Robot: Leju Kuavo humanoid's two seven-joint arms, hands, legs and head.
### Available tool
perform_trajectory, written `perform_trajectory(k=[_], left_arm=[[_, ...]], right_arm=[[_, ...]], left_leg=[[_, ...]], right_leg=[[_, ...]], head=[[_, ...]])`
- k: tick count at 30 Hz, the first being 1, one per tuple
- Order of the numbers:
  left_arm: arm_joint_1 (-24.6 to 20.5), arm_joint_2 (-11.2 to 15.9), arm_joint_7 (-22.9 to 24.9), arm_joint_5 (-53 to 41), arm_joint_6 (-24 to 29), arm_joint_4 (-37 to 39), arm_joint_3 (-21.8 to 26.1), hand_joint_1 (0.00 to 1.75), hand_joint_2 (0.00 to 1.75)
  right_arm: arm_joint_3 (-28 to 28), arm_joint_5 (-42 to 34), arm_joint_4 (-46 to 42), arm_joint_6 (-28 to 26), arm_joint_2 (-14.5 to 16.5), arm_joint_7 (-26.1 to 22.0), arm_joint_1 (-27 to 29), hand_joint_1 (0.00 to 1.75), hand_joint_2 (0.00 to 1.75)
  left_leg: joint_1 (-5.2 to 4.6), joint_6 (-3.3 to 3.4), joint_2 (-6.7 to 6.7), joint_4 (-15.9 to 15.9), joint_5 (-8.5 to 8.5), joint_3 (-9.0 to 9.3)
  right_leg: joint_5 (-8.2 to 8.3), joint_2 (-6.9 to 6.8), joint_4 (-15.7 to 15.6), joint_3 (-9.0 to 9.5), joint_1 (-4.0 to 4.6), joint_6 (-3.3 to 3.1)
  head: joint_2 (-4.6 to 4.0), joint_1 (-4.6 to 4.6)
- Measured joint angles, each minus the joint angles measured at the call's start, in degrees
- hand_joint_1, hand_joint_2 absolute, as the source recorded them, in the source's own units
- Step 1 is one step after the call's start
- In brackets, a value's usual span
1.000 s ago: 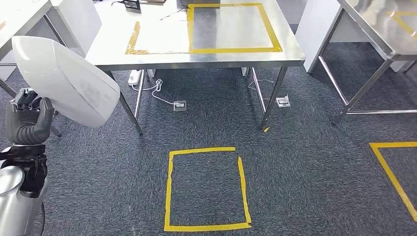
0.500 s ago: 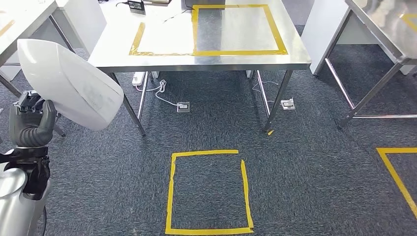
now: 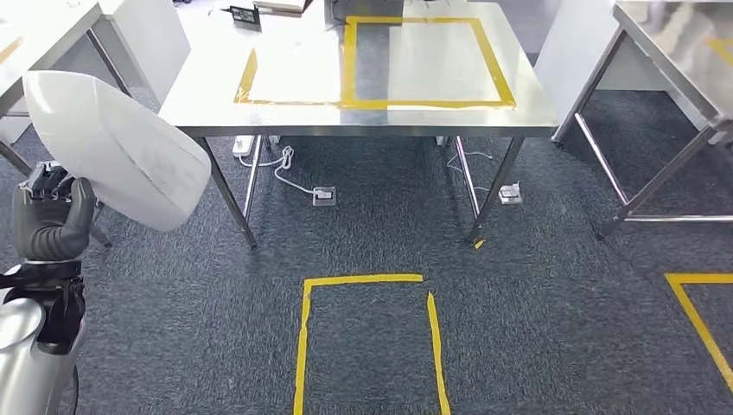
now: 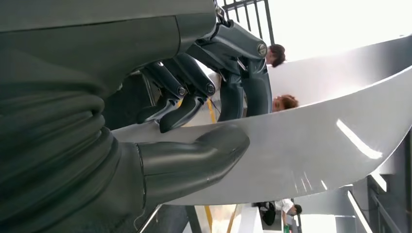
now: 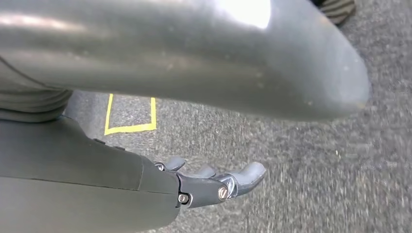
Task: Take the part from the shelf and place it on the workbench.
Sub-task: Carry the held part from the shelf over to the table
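Left hand (image 3: 47,220) grips the white curved part (image 3: 117,147), thumb (image 4: 194,158) pressed on its face, raised at the robot's left. Right hand (image 5: 214,182) hangs empty, fingers apart, above carpet. Steel desk (image 3: 216,104) with yellow tape stands ahead.
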Motion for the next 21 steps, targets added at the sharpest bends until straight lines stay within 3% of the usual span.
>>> perform_trajectory(k=[2, 5, 6, 7, 10, 12, 16, 18, 20, 21], left_arm=[[-0.1, 0.0, 0.0, 0.0, 0.0, -0.1, 0.0, 1.75, 1.75], [0.1, 0.0, -0.1, 0.0, 0.1, -0.1, 0.0, 1.75, 1.75], [0.3, 0.0, -0.1, 0.0, 0.1, -0.1, 0.0, 1.75, 1.75], [0.4, 0.0, -0.1, 0.0, 0.1, -0.1, 0.0, 1.75, 1.75], [0.6, 0.0, -0.1, 0.0, 0.1, -0.1, 0.0, 1.75, 1.75], [0.6, -0.1, 0.0, -0.1, 0.1, 0.0, 0.0, 1.75, 1.75], [0.5, -0.3, 0.2, -0.7, 0.4, 0.0, -0.2, 1.75, 1.75], [0.2, -0.4, 0.2, -0.9, 0.5, -0.1, -0.3, 1.75, 1.75], [0.1, -0.5, 0.4, -1.1, 0.5, 0.0, -0.4, 1.75, 1.75], [0.1, -0.6, 0.5, -1.2, 0.5, 0.1, -0.4, 1.75, 1.75]], right_arm=[[0.0, 0.1, 0.0, 0.1, 0.0, 0.0, -0.1, 0.00, 0.00], [0.0, 0.2, 0.0, 0.3, 0.0, 0.1, -0.1, 0.00, 0.00], [0.0, 0.3, 0.0, 0.3, -0.1, 0.2, 0.0, 0.00, 0.00], [0.0, 0.3, 0.0, 0.3, -0.1, 0.2, 0.1, 0.00, 0.00], [0.0, 0.4, 0.0, 0.3, -0.2, 0.2, 0.3, 0.00, 0.00], [0.0, 0.4, 0.1, 0.2, -0.3, 0.2, 0.3, 0.00, 0.00], [0.0, 0.4, 0.1, -0.2, -0.3, 0.3, 0.3, 0.00, 0.00], [0.0, 0.4, 0.1, -0.3, -0.2, 0.3, 0.3, 0.00, 0.00], [0.0, 0.4, 0.1, -0.3, -0.2, 0.3, 0.2, 0.00, 0.00], [0.0, 0.4, 0.1, -0.3, -0.2, 0.3, 0.3, 0.00, 0.00]], left_leg=[[-0.02, 0.86, -0.16, -0.1, -0.48, 0.85], [-0.33, 1.58, -0.24, -0.2, -1.43, 1.79], [-0.46, 1.65, -0.33, -0.2, -1.83, 2.20], [-0.59, 1.65, -0.43, -0.2, -2.28, 2.74], [-0.88, 1.39, -0.61, -0.1, -3.71, 4.48], [-1.00, 0.93, -0.74, -0.2, -4.42, 4.92], [-1.03, -0.37, -0.68, 1.9, -4.43, 4.94], [-0.83, -1.02, -0.42, 7.0, -5.23, 1.95], [-0.49, -1.58, -0.32, 13.0, -7.67, -2.54], [-0.32, -1.80, -0.26, 14.4, -8.74, -4.24]], right_leg=[[-1.28, 0.04, 3.6, -1.85, -0.09, 0.34], [-4.57, 0.11, 13.8, -8.90, 0.09, 0.44], [-4.65, 0.11, 15.4, -10.70, 0.15, 0.33], [-3.60, 0.12, 15.0, -11.52, 0.22, 0.10], [3.73, 0.15, 5.2, -9.37, 0.82, -1.12], [5.56, 0.20, 0.8, -8.12, 1.32, -1.72], [5.35, 0.16, -0.7, -6.09, 0.97, -2.59], [4.80, 0.17, -1.0, -4.69, 0.70, -3.01], [3.91, 0.24, -1.1, -3.62, 0.53, -3.11], [3.38, 0.29, -1.1, -3.02, 0.45, -3.01]], head=[[0.00, 0.09], [0.00, 0.20], [0.00, 0.21], [0.00, 0.21], [0.00, 0.21], [0.00, 0.25], [0.00, 0.20], [0.00, 0.01], [0.00, -0.07], [0.00, -0.09]])
